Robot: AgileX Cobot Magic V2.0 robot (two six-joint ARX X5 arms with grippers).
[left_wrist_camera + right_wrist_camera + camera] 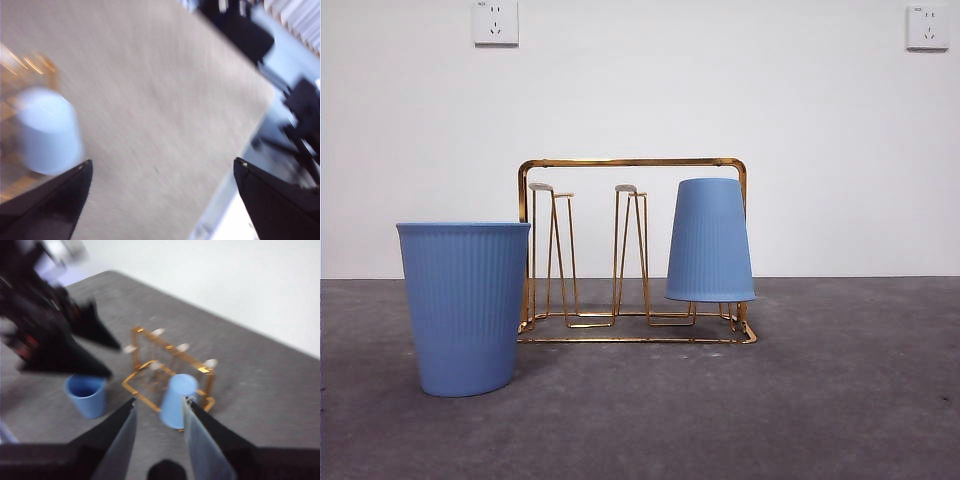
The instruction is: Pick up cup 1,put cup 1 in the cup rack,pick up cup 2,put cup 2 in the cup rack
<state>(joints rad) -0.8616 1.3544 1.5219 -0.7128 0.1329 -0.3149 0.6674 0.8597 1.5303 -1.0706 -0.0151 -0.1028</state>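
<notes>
Already one ribbed blue cup (710,240) sits upside down on the gold wire cup rack (630,162); another cup (465,305) stands upright beside it. Both the left gripper (162,172) and the right gripper (159,412) are spread, holding nothing.

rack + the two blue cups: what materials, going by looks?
The cup rack: looks like thin metal wire with a shiny gold finish, glints along the bars; prong tips pale, maybe rubber or plastic. The upright cup and the inverted cup: likely matte blue plastic, fine vertical ribbing, no gloss.

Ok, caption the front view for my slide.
One ribbed blue plastic cup sits inverted on the gold wire cup rack; a second blue cup stands upright beside it.
</notes>
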